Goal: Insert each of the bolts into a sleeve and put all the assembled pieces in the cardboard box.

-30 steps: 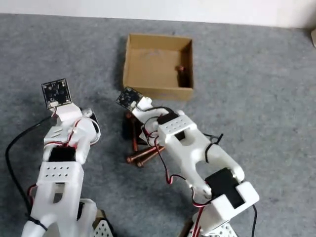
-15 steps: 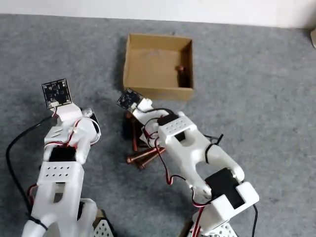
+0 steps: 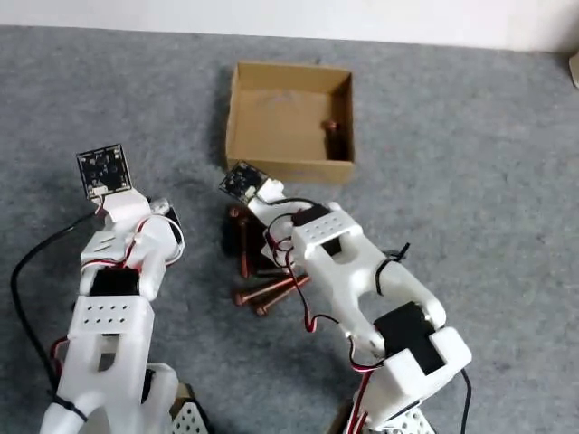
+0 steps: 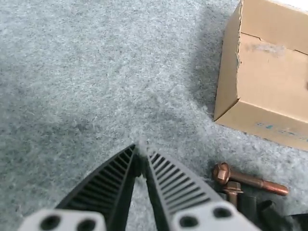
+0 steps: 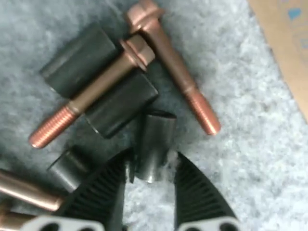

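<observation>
- Black ribbed fingers of the right pincer (image 5: 151,161) stand narrowly apart, straddling the near end of a dark sleeve (image 5: 155,142). They are close on both sides and clamped.
- Just past that sleeve, a copper bolt (image 5: 91,98) lies slantwise across two more sleeves, one fat (image 5: 120,103) and one behind it (image 5: 79,60).
- A second bolt (image 5: 168,62) lies alongside on the carpet, its threaded tip close to the straddled sleeve, so it's crowded in there.
- A stubby sleeve (image 5: 70,166) and more bolt shanks (image 5: 24,190) sit right beside one finger.
- From the high view, the heap (image 3: 267,289) sits at frame centre, and the right arm (image 3: 353,271) covers part of it.
- The left pincer (image 4: 142,156) is pinched tip to tip with nothing between, pointing at grey carpet (image 4: 72,72) off to the left of the heap.
- The cardboard box (image 3: 289,167) stands at upper centre, just beyond the bolts.
- One assembled piece (image 3: 332,136) stands against the box's right inner wall.
</observation>
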Action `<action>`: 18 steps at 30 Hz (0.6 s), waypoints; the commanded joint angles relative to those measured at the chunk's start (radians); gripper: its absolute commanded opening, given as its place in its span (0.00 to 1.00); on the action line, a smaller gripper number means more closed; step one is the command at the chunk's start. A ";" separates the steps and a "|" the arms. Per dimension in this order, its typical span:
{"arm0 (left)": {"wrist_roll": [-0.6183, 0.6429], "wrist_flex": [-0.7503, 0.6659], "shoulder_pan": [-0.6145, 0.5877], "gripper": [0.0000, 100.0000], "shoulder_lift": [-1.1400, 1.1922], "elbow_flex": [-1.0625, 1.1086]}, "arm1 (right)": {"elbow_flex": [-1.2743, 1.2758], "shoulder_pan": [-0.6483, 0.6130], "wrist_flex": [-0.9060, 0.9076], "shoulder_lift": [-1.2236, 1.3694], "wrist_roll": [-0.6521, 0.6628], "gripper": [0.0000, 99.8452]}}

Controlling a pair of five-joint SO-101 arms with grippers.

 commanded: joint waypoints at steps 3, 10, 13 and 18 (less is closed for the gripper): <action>0.006 0.002 -0.007 0.01 -0.002 -0.051 | 0.008 0.004 0.044 0.016 0.008 0.00; 0.006 0.000 -0.008 0.01 -0.002 -0.051 | 0.036 0.002 0.056 -0.236 -0.080 0.00; 0.006 -0.002 -0.010 0.01 -0.002 -0.053 | 0.107 0.004 0.073 -0.443 -0.092 0.00; 0.009 -0.002 -0.010 0.01 -0.002 -0.056 | 0.254 0.005 0.125 -0.799 -0.095 0.00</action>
